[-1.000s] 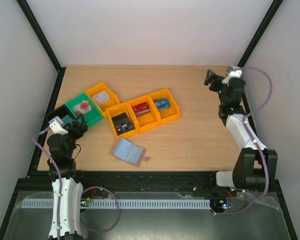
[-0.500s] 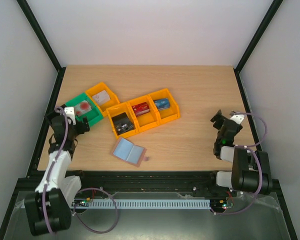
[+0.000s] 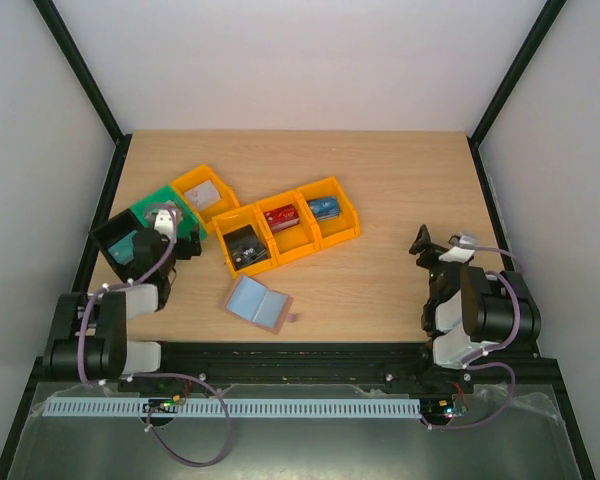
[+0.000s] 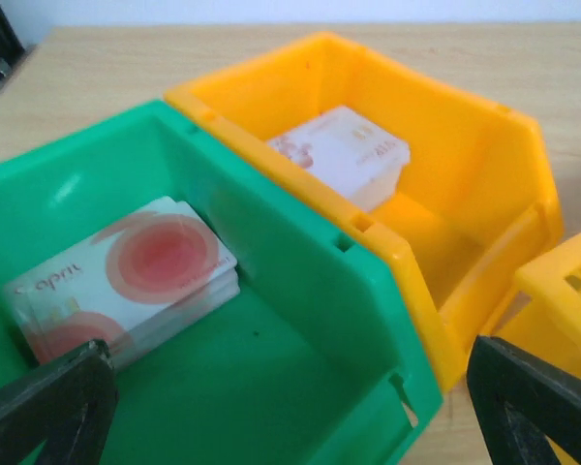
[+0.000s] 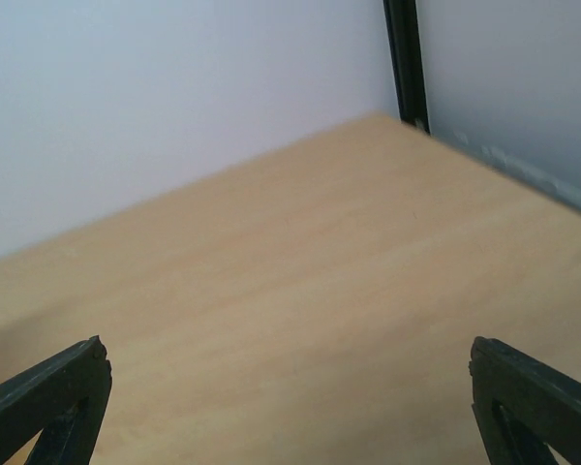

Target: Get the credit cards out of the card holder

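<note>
The card holder (image 3: 258, 303) lies open and flat near the table's front edge, light blue lining up with a tan-brown rim. I cannot tell whether credit cards sit inside it. My left gripper (image 3: 175, 243) is open, low at the green bin's (image 3: 187, 237) near side, left of the holder. In the left wrist view the left gripper (image 4: 290, 417) frames that green bin (image 4: 300, 320) and a stack of red-circle cards (image 4: 126, 276). My right gripper (image 3: 423, 243) is open over bare wood at the right, far from the holder. The right wrist view shows the right gripper (image 5: 290, 407) with nothing between its fingertips.
A black bin (image 3: 118, 246) holds a teal card at the far left. An orange bin (image 3: 205, 192) with white cards (image 4: 344, 155) stands behind the green one. Three more orange bins (image 3: 288, 222) sit in a row mid-table, each with cards. A black frame post (image 5: 407, 58) marks the far right corner.
Both arms have folded down toward the near edge. The right gripper came from the far right back to the front right. The left gripper moved forward over the green bin. The card holder stayed put.
</note>
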### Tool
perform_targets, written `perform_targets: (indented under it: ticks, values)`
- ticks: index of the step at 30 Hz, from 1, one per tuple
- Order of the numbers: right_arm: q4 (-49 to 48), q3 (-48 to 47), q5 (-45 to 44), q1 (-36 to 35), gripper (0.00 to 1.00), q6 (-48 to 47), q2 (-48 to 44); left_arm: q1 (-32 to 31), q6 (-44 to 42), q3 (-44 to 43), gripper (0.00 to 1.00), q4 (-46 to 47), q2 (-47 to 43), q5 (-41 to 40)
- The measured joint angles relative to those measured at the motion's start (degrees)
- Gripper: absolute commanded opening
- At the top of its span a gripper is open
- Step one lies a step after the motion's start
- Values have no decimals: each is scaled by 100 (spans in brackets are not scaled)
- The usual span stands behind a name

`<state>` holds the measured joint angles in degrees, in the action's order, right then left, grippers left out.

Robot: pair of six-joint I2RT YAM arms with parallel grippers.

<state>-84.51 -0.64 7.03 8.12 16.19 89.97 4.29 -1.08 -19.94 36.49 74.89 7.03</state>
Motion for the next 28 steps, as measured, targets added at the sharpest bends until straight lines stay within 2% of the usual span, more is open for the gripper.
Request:
perform_targets:
  ticks: [7, 11, 17, 28]
  values:
    - [-514, -101, 92, 0, 99, -35, -120, -428, 50, 1427, 99, 3770, 1220, -409]
    - [-538, -101, 98, 0, 99, -37, -120, -476, 70, 1696, 99, 4551, 1287, -658]
    - [-538, -101, 96, -13, 99, -39, -120, -476, 127, 1694, 99, 4990, 1252, -944]
    - [-538, -101, 96, -26, 99, -44, -120, -476, 243, 1394, 100, 4809, 1252, -1213]
